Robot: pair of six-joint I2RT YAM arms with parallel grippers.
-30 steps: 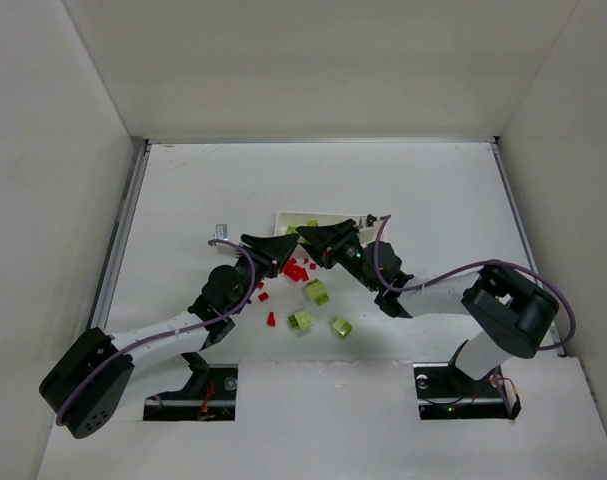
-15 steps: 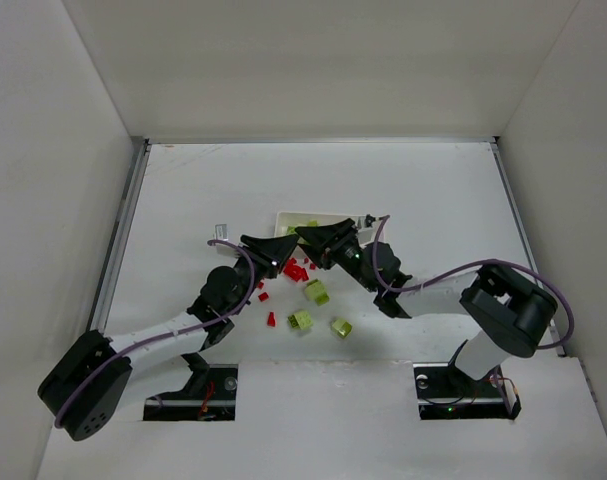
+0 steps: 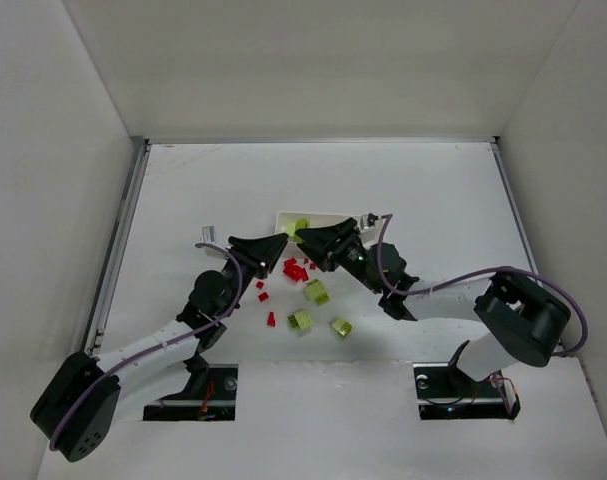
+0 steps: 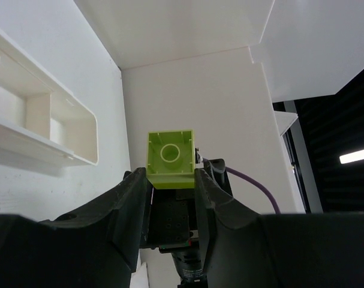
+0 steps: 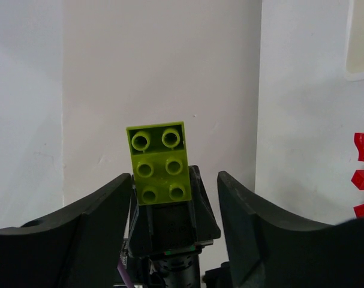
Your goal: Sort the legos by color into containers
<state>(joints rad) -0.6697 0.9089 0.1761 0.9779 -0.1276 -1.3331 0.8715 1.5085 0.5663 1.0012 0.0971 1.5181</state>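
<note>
My left gripper (image 3: 283, 240) (image 4: 171, 175) is shut on a lime studded brick (image 3: 300, 227) (image 4: 170, 153), held in the air near the white tray (image 3: 328, 214) (image 4: 47, 123). My right gripper (image 3: 307, 238) (image 5: 174, 177) faces it tip to tip with its jaws wide open. The same brick (image 5: 158, 162) shows stud-side in the right wrist view, with the left gripper behind it. Small red bricks (image 3: 295, 270) (image 5: 363, 147) and three lime blocks (image 3: 316, 291) lie on the table in front of the tray. The tray's compartments are mostly hidden in the top view.
White walls enclose the table on the left, back and right. A small grey camera sits on the left wrist. Purple cables loop off both arms (image 3: 453, 272).
My left arm has swung slightly left and its wrist has drawn back. The lime brick now shows between the two gripper tips. The right arm has barely moved.
</note>
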